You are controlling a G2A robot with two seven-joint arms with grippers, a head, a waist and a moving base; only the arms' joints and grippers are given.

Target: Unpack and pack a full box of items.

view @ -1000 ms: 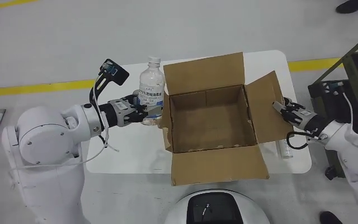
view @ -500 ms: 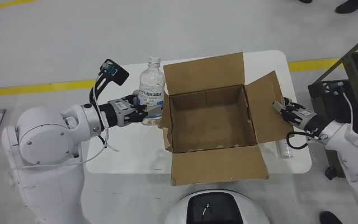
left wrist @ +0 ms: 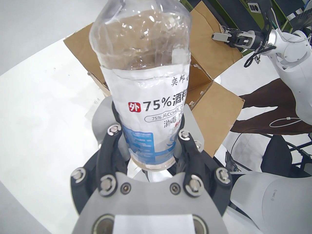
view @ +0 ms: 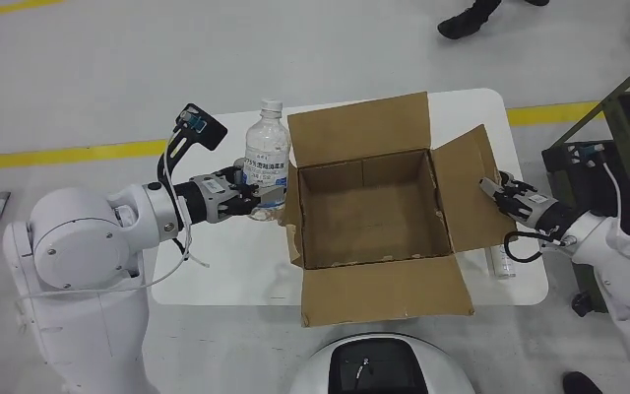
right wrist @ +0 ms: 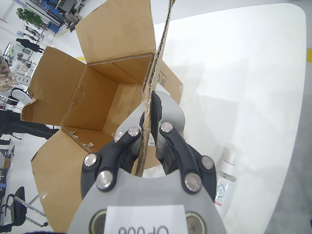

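My left gripper [view: 258,200] clamps one bottle [view: 266,148] beside the one open box [view: 366,169]; my right gripper [view: 488,186] pinches a flap [view: 461,202] near a second, smaller bottle [view: 502,264].

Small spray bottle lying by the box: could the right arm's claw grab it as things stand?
Probably not yet: the right claw is shut on the box flap. The small spray bottle lies uncovered on the table close by, so letting go first should free the way.

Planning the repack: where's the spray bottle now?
In the top view the spray bottle is on the table at the robot's right, just outside the box's right flap, close to the right gripper gripping that flap.
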